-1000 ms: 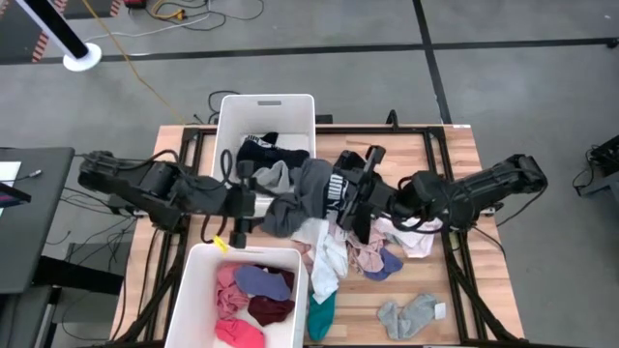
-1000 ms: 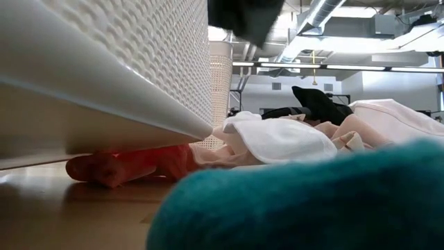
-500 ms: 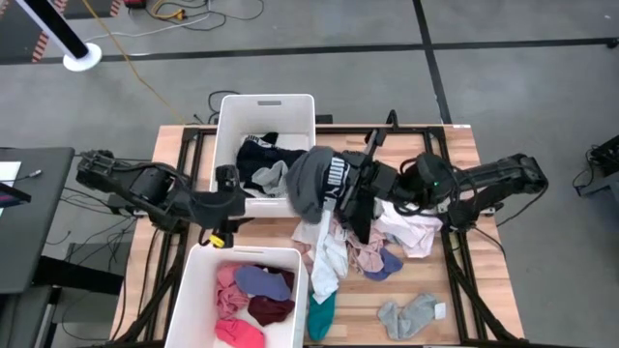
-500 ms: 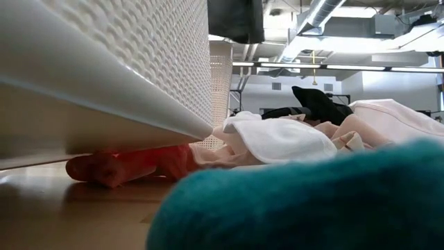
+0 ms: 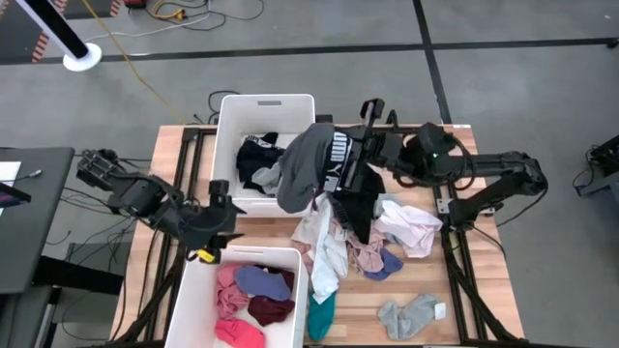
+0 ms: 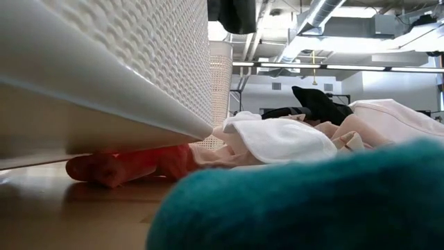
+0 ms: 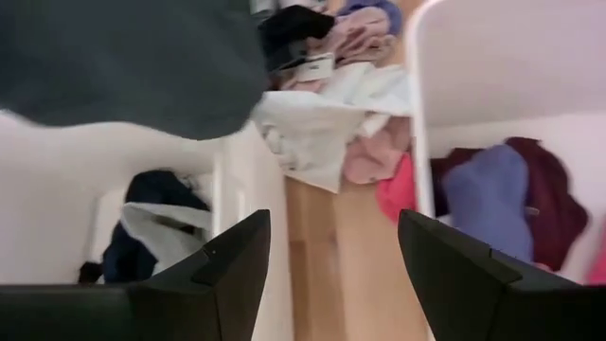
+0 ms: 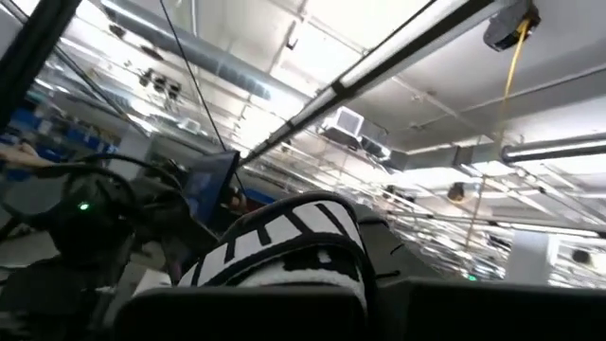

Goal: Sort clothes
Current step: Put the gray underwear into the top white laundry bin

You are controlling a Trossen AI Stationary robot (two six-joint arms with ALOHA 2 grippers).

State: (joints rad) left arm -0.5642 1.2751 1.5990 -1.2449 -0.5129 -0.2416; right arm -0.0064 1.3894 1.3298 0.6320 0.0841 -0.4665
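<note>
My right gripper [image 5: 344,172] is shut on a dark grey garment [image 5: 302,172] with a black band bearing white letters. It holds the garment above the right rim of the far white bin [image 5: 232,116]. The garment also shows at the top of the low view [image 6: 236,14] and of the left wrist view [image 7: 123,57]. My left gripper [image 5: 211,224] is open and empty, in the gap between the far bin and the near bin [image 5: 198,290]. A pile of white, pink and black clothes [image 5: 358,237] lies on the table. My right gripper holds the grey garment by its lettered band [image 5: 334,174], coming level from the table's right side. The band [image 8: 284,251] lies close before the wrist camera and hides the fingers. The garment hangs lifted, draping down over the far bin's right rim.
The far bin holds dark and grey clothes [image 5: 261,159]. The near bin holds pink, blue and maroon clothes [image 5: 253,295]. A teal piece [image 5: 321,314] and a grey sock pair [image 5: 411,314] lie near the front edge. A red piece [image 6: 125,167] lies under the near bin's wall.
My left gripper has drawn back from the grey garment toward the table's left and near edge, and now stands free of it. My right gripper has risen and gone toward the far edge with the garment, which has lifted off the pile and swung over the far bin's rim.
</note>
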